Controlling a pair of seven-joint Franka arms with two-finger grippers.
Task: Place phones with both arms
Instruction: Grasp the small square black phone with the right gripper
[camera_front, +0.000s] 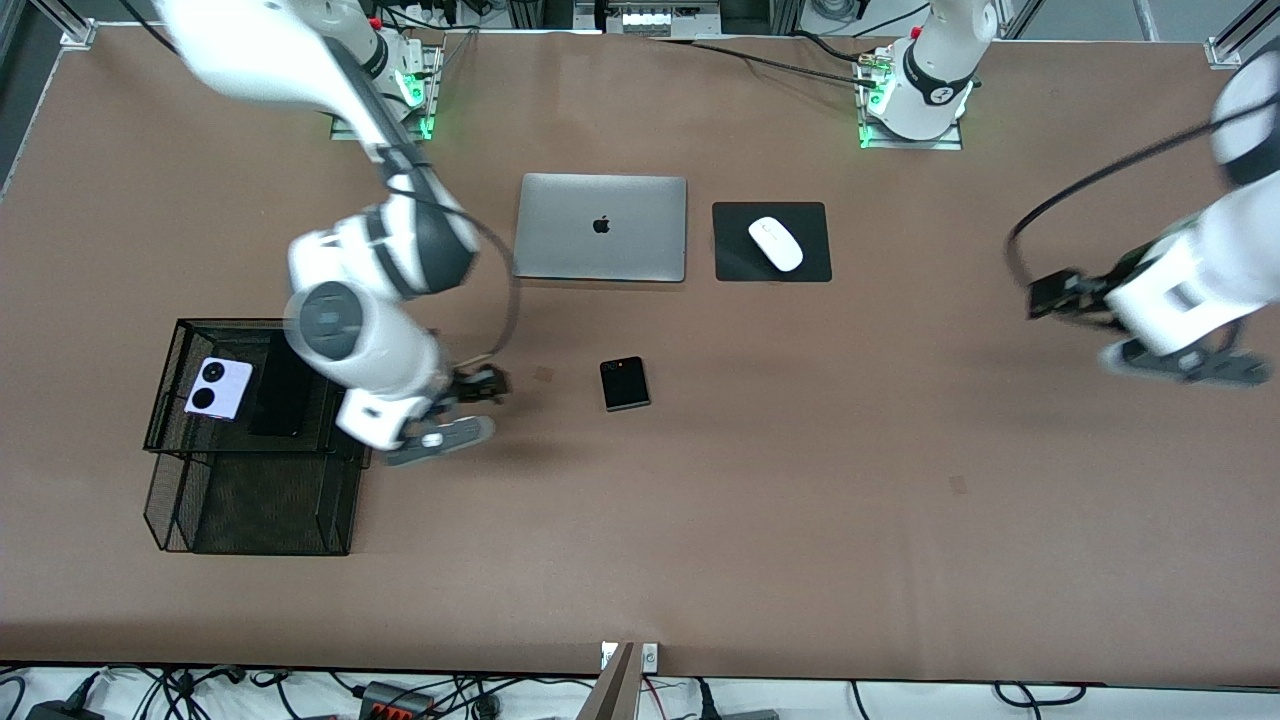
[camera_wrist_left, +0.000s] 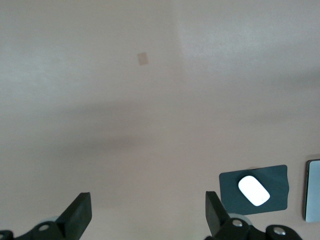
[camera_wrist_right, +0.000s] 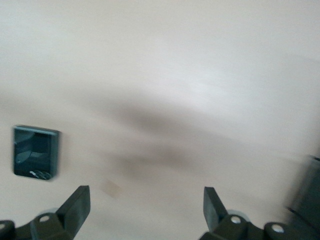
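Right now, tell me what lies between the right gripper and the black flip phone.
Bare brown table, apart from a small tan patch. The front view shows the open right gripper beside the black flip phone, nothing else between them.

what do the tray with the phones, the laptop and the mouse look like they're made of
Tray: black wire mesh, likely metal; the table shows through its walls.
Laptop: looks like matte silver aluminium, with an even brushed sheen and a dark logo on the shut lid.
Mouse: smooth white plastic, seemingly glossy, sitting on a matte black pad that could be rubber or fabric.
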